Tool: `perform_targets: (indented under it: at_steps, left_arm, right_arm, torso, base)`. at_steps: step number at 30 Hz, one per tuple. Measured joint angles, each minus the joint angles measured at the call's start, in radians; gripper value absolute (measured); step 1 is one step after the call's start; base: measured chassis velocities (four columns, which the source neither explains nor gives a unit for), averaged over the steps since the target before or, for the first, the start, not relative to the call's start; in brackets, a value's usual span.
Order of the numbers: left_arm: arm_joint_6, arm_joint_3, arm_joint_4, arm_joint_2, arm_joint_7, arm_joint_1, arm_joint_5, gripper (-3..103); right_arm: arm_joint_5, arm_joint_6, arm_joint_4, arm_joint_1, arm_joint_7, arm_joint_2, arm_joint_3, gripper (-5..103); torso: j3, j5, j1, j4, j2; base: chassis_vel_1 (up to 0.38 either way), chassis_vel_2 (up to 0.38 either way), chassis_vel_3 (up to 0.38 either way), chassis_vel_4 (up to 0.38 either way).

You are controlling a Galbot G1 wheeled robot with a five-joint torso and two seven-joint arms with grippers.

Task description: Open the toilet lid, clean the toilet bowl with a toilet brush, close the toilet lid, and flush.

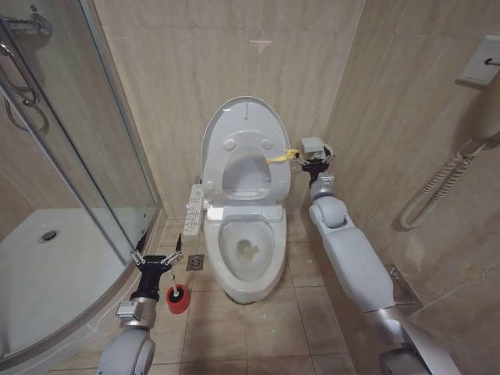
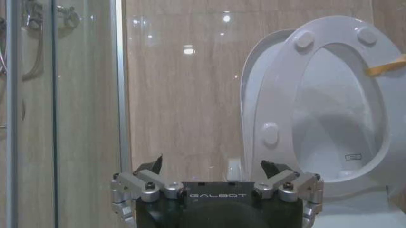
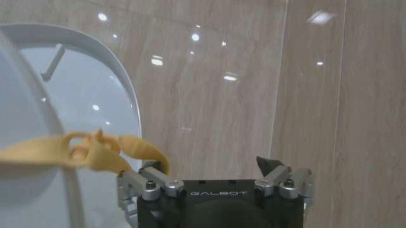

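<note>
The large white oval plastic toilet lid stands upright against the beige tiled wall, with the white seat ring raised in front of it. A yellow strap loop hangs from the edge on the robot's right. The right gripper is held up just beside that edge, its jaws apart; in the right wrist view the yellow strap loop lies across one jaw, touching or nearly touching it, and no grip on it can be made out.

Below the raised lid, the white elongated ceramic toilet bowl stands open on the tiled floor, showing a yellowish stain at its bottom. A white button panel runs along its side towards the left arm.

The left gripper hovers low, between the bowl and the curved glass shower enclosure, with its jaws spread wide and holding nothing. Just below those jaws, the small toilet brush with a round red cup-like base sits on the floor, apart from them. A small square floor drain lies between the left jaws and the bowl.
</note>
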Motion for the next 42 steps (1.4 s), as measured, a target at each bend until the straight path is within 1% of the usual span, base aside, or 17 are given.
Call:
perform_targets:
  at_steps: [3, 4, 11, 12, 18, 19, 23, 26, 27, 28, 29, 31, 36, 40, 42]
  left_arm:
    - [0.000, 0.000, 0.000, 0.000, 0.000, 0.000, 0.000, 100]
    - [0.000, 0.000, 0.000, 0.000, 0.000, 0.000, 0.000, 100]
    - [0.000, 0.000, 0.000, 0.000, 0.000, 0.000, 0.000, 100]
    - [0.000, 0.000, 0.000, 0.000, 0.000, 0.000, 0.000, 100]
    - [0.000, 0.000, 0.000, 0.000, 0.000, 0.000, 0.000, 100]
    - [0.000, 0.000, 0.000, 0.000, 0.000, 0.000, 0.000, 100]
    - [0.000, 0.000, 0.000, 0.000, 0.000, 0.000, 0.000, 100]
    - [0.000, 0.000, 0.000, 0.000, 0.000, 0.000, 0.000, 100]
    - [0.000, 0.000, 0.000, 0.000, 0.000, 0.000, 0.000, 100]
    - [0.000, 0.000, 0.000, 0.000, 0.000, 0.000, 0.000, 100]
    - [0.000, 0.000, 0.000, 0.000, 0.000, 0.000, 0.000, 100]
    - [0.000, 0.000, 0.000, 0.000, 0.000, 0.000, 0.000, 100]
    - [0.000, 0.000, 0.000, 0.000, 0.000, 0.000, 0.000, 100]
    - [0.000, 0.000, 0.000, 0.000, 0.000, 0.000, 0.000, 100]
    - [0.000, 0.000, 0.000, 0.000, 0.000, 0.000, 0.000, 100]
  right_arm:
    - [-0.001, 0.008, -0.003, -0.001, -0.004, -0.002, 0.003, 103]
    - [-0.001, 0.008, -0.003, -0.001, -0.004, -0.003, 0.003, 80]
    - [0.000, 0.007, 0.003, -0.009, 0.001, -0.008, 0.005, 80]
    - [0.001, 0.007, 0.005, -0.011, 0.001, -0.009, 0.005, 53]
    - [-0.003, 0.004, -0.016, 0.004, 0.008, -0.006, -0.004, 53]
    - [-0.005, 0.003, -0.025, 0.011, 0.011, -0.002, -0.005, 26]
    - [-0.014, -0.014, -0.052, 0.030, 0.027, 0.013, -0.007, 26]
    - [-0.039, -0.051, -0.066, 0.048, 0.061, 0.037, -0.007, 26]
    - [-0.039, -0.051, -0.066, 0.048, 0.061, 0.037, -0.007, 26]
    - [-0.047, -0.054, -0.068, 0.051, 0.067, 0.044, -0.005, 1]
    - [-0.051, -0.046, -0.071, 0.055, 0.069, 0.049, -0.001, 1]
    - [-0.057, -0.001, -0.080, 0.061, 0.056, 0.057, 0.008, 1]
    - [-0.051, 0.024, -0.079, 0.064, 0.038, 0.057, 0.011, 1]
    - [-0.014, 0.034, -0.066, 0.057, 0.009, 0.044, 0.011, 1]
    - [-0.008, 0.038, -0.065, 0.057, 0.007, 0.044, 0.011, 1]
  torso:
    - [0.000, 0.0001, 0.000, 0.0001, 0.000]
    - [0.000, 0.0000, 0.000, 0.0001, 0.000]
    - [0.000, 0.0000, 0.000, 0.0002, 0.000]
    - [0.000, 0.0000, 0.000, 0.0002, 0.000]
    - [0.000, 0.0000, 0.000, 0.0003, 0.000]
    - [0.000, -0.0001, 0.000, 0.0003, 0.000]
    - [0.000, 0.0000, 0.000, 0.0001, 0.000]
    - [0.000, -0.0001, 0.000, 0.0002, 0.000]
    - [0.000, -0.0001, 0.000, 0.0002, 0.000]
    - [0.000, -0.0001, 0.000, 0.0002, 0.000]
    - [0.000, -0.0001, 0.000, 0.0001, 0.000]
    - [0.000, -0.0001, 0.000, -0.0003, 0.000]
    - [0.000, -0.0001, 0.000, -0.0002, 0.000]
    - [0.000, 0.0000, 0.000, -0.0003, 0.000]
    - [0.000, 0.0000, 0.000, -0.0004, 0.000]
  base:
    - [0.000, 0.000, 0.000, 0.000]
    - [0.000, 0.000, 0.000, 0.000]
    - [0.000, 0.000, 0.000, 0.000]
    - [0.000, 0.000, 0.000, 0.000]
    - [0.000, 0.000, 0.000, 0.000]
    - [0.000, 0.000, 0.000, 0.000]
    - [0.000, 0.000, 0.000, 0.000]
    - [0.000, 0.000, 0.000, 0.000]
    - [0.000, 0.000, 0.000, 0.000]
    - [0.000, 0.000, 0.000, 0.000]
    - [0.000, 0.000, 0.000, 0.000]
    - [0.000, 0.000, 0.000, 0.000]
    - [0.000, 0.000, 0.000, 0.000]
    - [0.000, 0.000, 0.000, 0.000]
    - [0.000, 0.000, 0.000, 0.000]
